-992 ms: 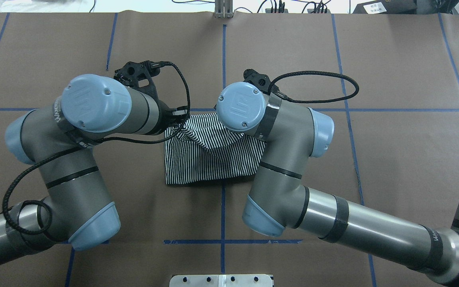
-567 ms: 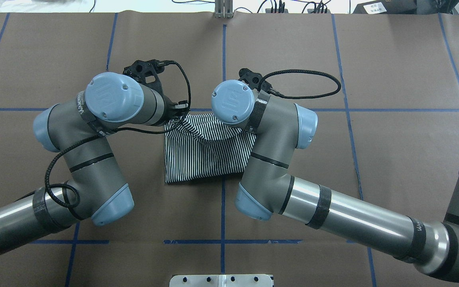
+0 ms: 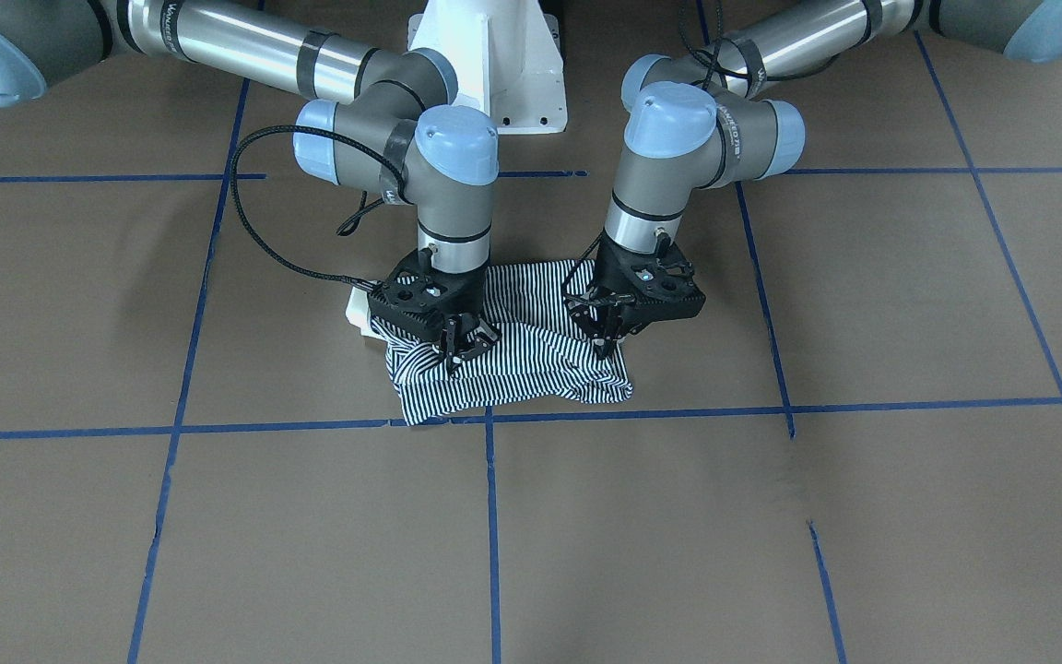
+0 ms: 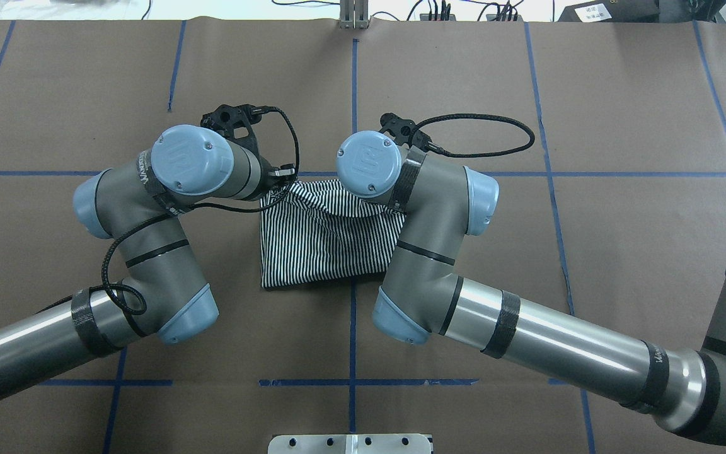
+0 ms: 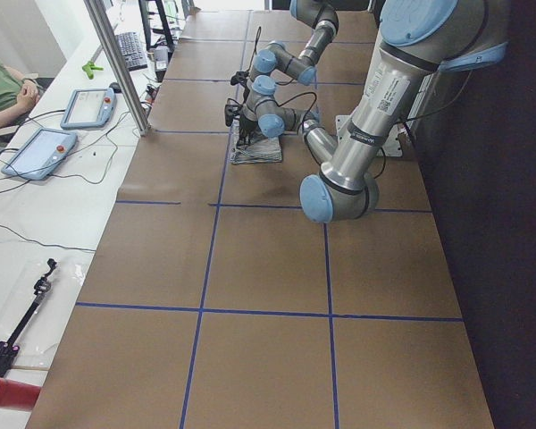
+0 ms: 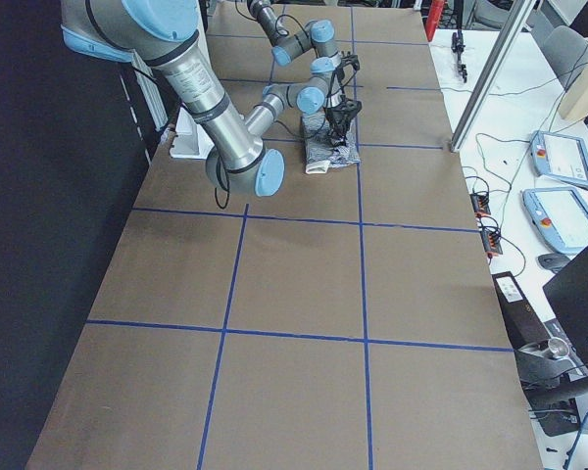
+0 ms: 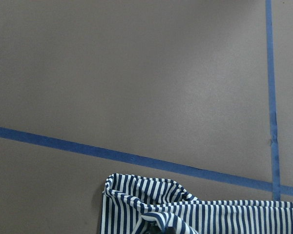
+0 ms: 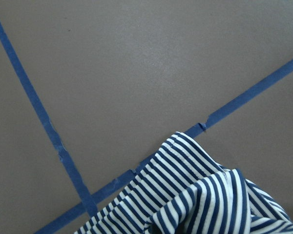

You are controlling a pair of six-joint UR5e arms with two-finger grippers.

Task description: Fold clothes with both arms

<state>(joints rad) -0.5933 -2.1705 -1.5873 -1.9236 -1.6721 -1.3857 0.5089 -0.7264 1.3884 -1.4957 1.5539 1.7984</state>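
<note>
The navy-and-white striped shirt [image 3: 531,373] lies folded into a small bundle on the brown table [image 3: 771,516] between both arms, and it is also seen from above [image 4: 325,246]. My left gripper [image 3: 605,346] points down at the shirt's far edge, shut on a pinch of the cloth. My right gripper [image 3: 457,352] does the same at the other far corner, shut on striped fabric. From overhead, the right wrist hides most of its gripper. Each wrist camera shows bunched striped cloth [image 7: 195,212] [image 8: 205,200] at the bottom edge, just above the table.
Blue tape lines [image 3: 642,412] grid the table just beyond the shirt. The white pedestal [image 3: 494,65] stands behind the arms. A side bench with tablets [image 5: 40,152], cables and a seated person [image 5: 0,89] runs along the far side.
Both wrists have come down and drawn closer over the shirt. The left arm's elbow has swung toward the centre. The raised far edge of the shirt now lies lower and flatter.
</note>
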